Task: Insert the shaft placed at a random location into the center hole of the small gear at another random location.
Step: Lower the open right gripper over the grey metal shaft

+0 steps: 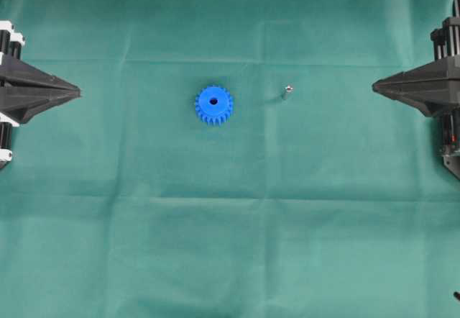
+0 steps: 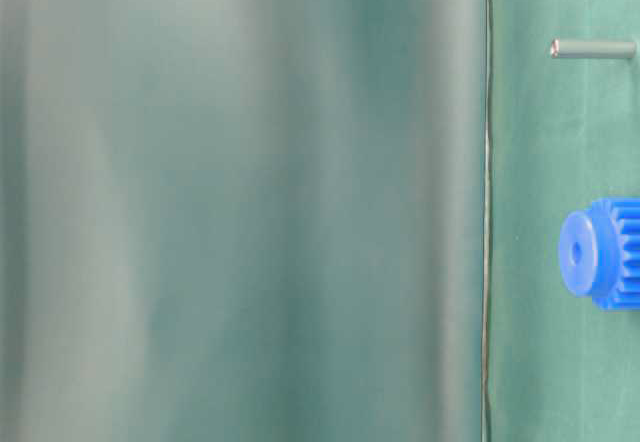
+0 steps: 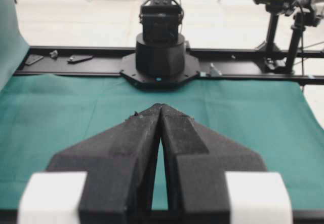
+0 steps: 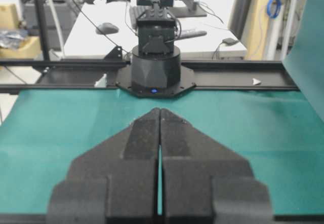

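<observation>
Green cloth (image 1: 230, 246) covers the table; both grippers' fingers, left (image 3: 161, 107) and right (image 4: 160, 110), pressed together.

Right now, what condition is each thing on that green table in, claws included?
Blue gear: lying flat on the green cloth, middle hole facing up and empty.
Metal pin: standing on end, apart from the gear, nothing touching it.
Left gripper: shut, empty, parked at the left edge.
Right gripper: shut, empty, parked at the right edge.
</observation>
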